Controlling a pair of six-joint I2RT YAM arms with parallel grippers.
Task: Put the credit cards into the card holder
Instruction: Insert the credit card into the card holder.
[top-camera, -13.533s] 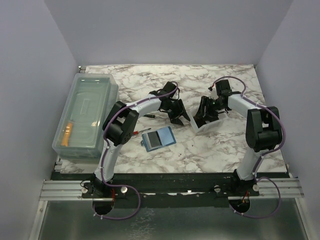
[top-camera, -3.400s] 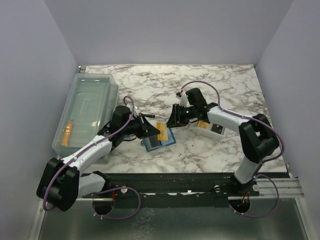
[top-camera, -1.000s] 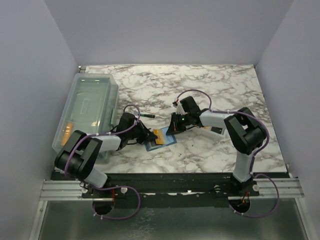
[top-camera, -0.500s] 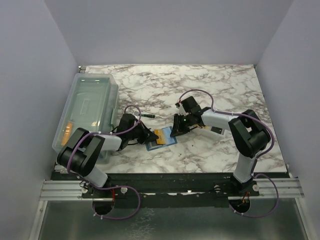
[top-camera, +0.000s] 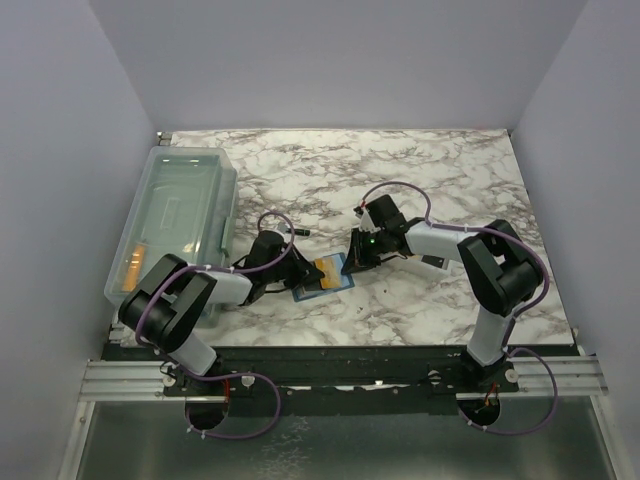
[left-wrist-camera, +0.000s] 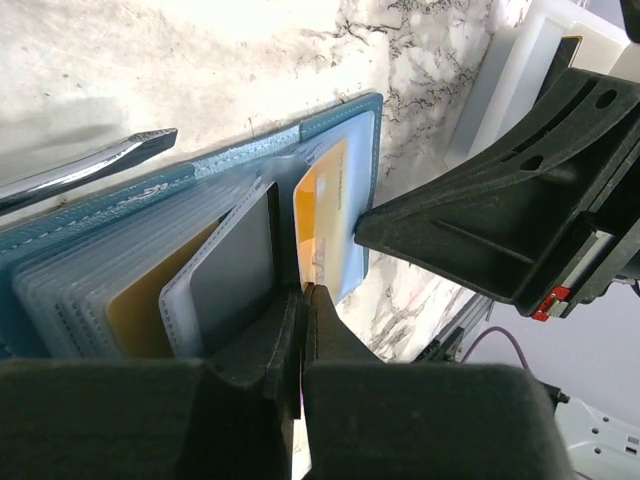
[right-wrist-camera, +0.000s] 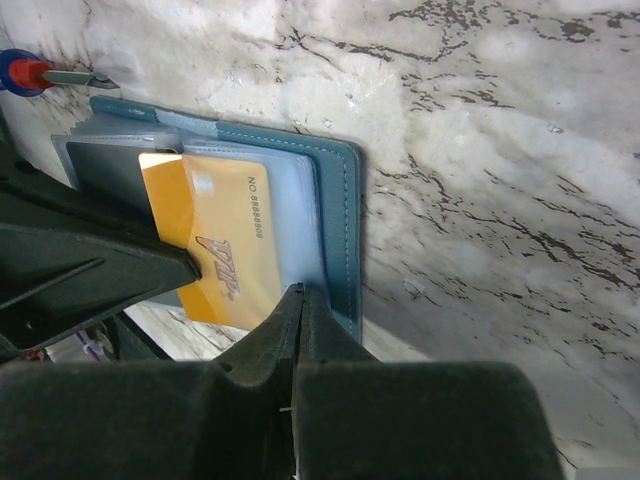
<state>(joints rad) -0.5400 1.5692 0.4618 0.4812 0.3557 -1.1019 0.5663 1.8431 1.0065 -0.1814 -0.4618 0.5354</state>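
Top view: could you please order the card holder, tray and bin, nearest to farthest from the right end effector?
1. Card holder, at the right end effector's tips.
2. Tray, just to its right.
3. Bin, at the far left.

credit card (right-wrist-camera: 215, 265) lies on card holder (right-wrist-camera: 345, 200), bin (top-camera: 175, 225) left.

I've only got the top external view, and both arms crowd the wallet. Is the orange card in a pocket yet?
Observer: Partly. The right wrist view shows one end of the credit card under a clear sleeve of the card holder, the other end bare.
Operator: Left fingers gripping it?
Observer: Yes. The left fingers are shut, tips at the card's edge.
Operator: And the right?
Observer: The right fingers are shut too, tips at the sleeve beside the card.
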